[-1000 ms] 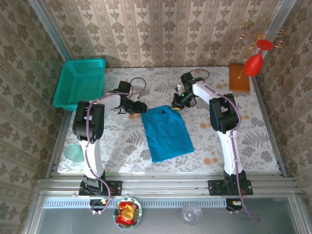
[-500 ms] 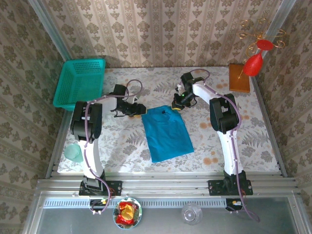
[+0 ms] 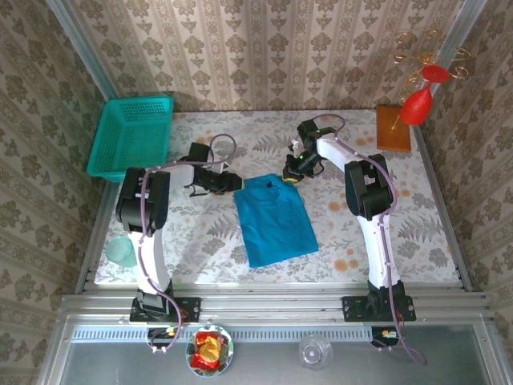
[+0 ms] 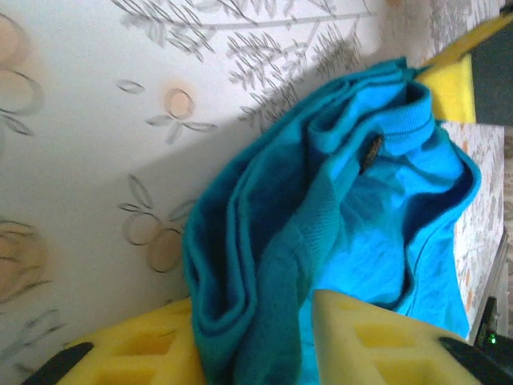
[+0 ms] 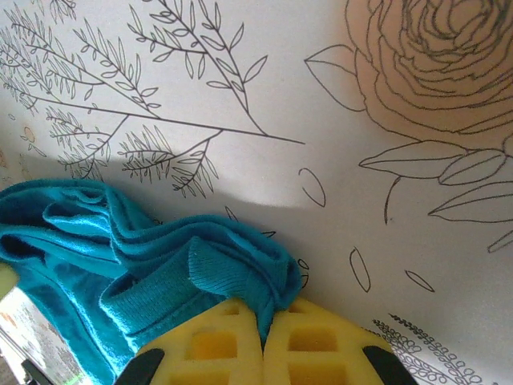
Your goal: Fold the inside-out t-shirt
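1. a teal mesh basket [image 3: 132, 136] is sitting at the far left corner of the flower-patterned surface [image 3: 401, 216], and a pale green cup [image 3: 123, 250] is resting by the left edge, nearer the arm bases
2. the left hand [image 3: 233, 183] is reaching in low from the left to the far left corner of the inside-out t-shirt [image 3: 274, 218]; in the left wrist view its yellow pads [image 4: 128, 357] are standing on either side of a bunched fold of blue-teal cloth, which is touching both, so this hand is closing on the shirt
3. the shirt is lying near the middle of the surface as a long folded shape, its far end stretching between the two hands and its near end angling slightly to the right
4. the right hand [image 3: 290, 176] is sitting at the shirt's far right corner; in the right wrist view its yellow pads [image 5: 216, 345] are pressing together with a ribbed edge of the cloth pinched at their tips
5. an orange-brown block [image 3: 393, 128] is standing at the far right corner, with a red ornament [image 3: 418, 100] hanging just beside it
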